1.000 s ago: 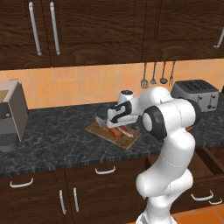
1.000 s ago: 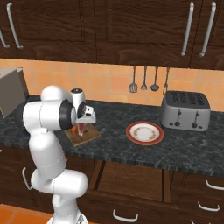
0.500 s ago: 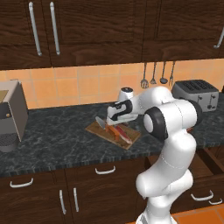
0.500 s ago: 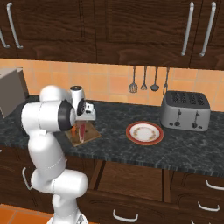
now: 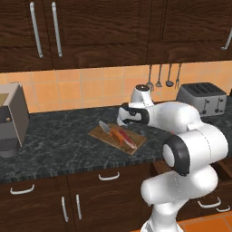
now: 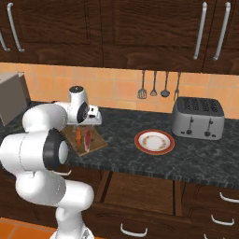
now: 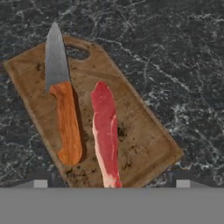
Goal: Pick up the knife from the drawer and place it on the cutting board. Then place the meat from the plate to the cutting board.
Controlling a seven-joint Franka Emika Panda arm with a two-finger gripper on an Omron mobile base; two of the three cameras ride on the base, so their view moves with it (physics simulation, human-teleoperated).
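Observation:
The cutting board [image 7: 144,144] of mottled brown wood lies on the dark counter. On it the knife [image 7: 65,113], grey blade and orange-red handle, lies beside the reddish-pink meat [image 7: 105,127], the two apart and roughly parallel. My gripper [image 7: 111,183] hovers above the board's near end, open, fingertips [image 7: 40,183] wide apart and holding nothing. From the left base the gripper [image 5: 119,120] hangs just above the board [image 5: 97,133], knife [image 5: 105,128] and meat [image 5: 127,139]. The red-rimmed white plate [image 6: 154,141] stands empty. The drawer [image 6: 140,183] is open under the counter.
A silver toaster [image 6: 196,118] stands at the back right, slim utensils [image 6: 153,85] hang on the tiled wall, and a grey appliance [image 5: 11,120] sits at the far left. Dark wall cabinets [image 5: 90,27] hang above. Bare counter lies between the board [image 6: 95,142] and the plate.
My hand has risen a little from the board and tilted. The meat has gone from my gripper onto the board, and the knife lies where it was.

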